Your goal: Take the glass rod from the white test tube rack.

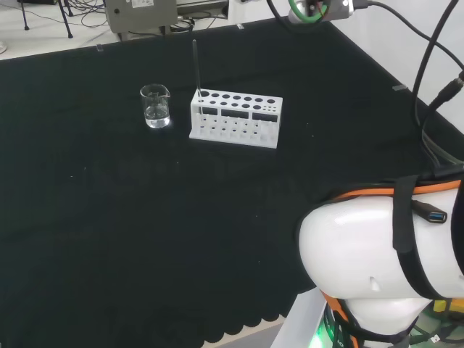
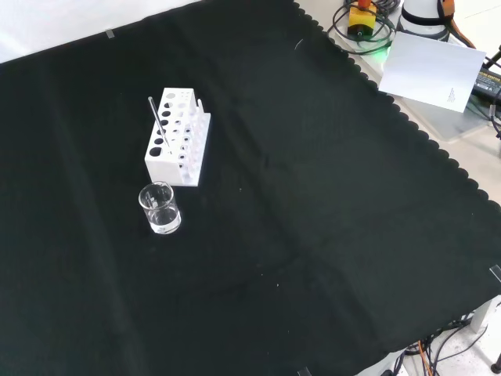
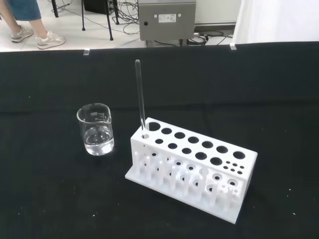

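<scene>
1. Nearest us in the head view is the arm's own white link (image 1: 384,268), rising at the right over the black worktop (image 1: 145,239). We cannot tell how the hand is set, whether spread or curled.
2. Farther off stands the white rack (image 1: 235,118), well apart from the arm. The glass rod (image 1: 195,69) rises nearly upright from the corner hole at the rack's left end in this view, at the end next to the beaker.
3. Just beside that end sits a small beaker (image 1: 155,106), apart from the rack.
4. For the step in hand, we judge the reach has not begun. We would bring the hand in over the rod, pinch it high on the bare shaft, and lift it along its own line so that it clears the hole without tipping the rack or brushing the beaker.
5. The wrist view shows some clear liquid in the beaker (image 3: 94,129) and the rod (image 3: 140,97) leaning slightly; the front view shows the rack (image 2: 178,137) end-on, with the beaker (image 2: 160,207) nearer the camera.
</scene>
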Controlling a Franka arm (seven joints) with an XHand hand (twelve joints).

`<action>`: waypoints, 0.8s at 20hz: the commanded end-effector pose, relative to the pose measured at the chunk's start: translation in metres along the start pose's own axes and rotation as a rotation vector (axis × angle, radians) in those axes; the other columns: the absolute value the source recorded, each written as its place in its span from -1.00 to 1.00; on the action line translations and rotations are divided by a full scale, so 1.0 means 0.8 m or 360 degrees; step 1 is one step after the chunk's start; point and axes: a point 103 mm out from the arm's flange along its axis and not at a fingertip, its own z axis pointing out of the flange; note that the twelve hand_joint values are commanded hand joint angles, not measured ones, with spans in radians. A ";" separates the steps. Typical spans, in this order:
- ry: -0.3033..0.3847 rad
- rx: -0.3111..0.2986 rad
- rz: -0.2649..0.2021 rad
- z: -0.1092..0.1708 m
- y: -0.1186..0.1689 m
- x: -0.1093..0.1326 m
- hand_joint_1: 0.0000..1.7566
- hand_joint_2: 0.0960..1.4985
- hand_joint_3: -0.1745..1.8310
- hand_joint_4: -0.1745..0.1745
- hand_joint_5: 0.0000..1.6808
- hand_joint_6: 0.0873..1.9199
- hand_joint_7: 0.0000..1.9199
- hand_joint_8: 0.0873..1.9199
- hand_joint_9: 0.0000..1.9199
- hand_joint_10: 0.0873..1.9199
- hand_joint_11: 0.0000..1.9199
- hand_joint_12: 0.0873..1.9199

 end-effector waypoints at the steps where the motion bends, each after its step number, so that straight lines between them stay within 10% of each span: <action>1: -0.0008 0.0016 0.0007 0.008 0.011 0.003 -0.44 0.26 -0.43 -0.63 -1.00 -1.00 -1.00 -0.80 -1.00 -0.56 -1.00 -0.14; 16: 0.0006 0.0002 -0.0064 0.026 0.126 0.023 -0.44 0.30 -0.48 -0.63 -0.97 -1.00 -1.00 -0.68 -1.00 -0.40 -1.00 -0.01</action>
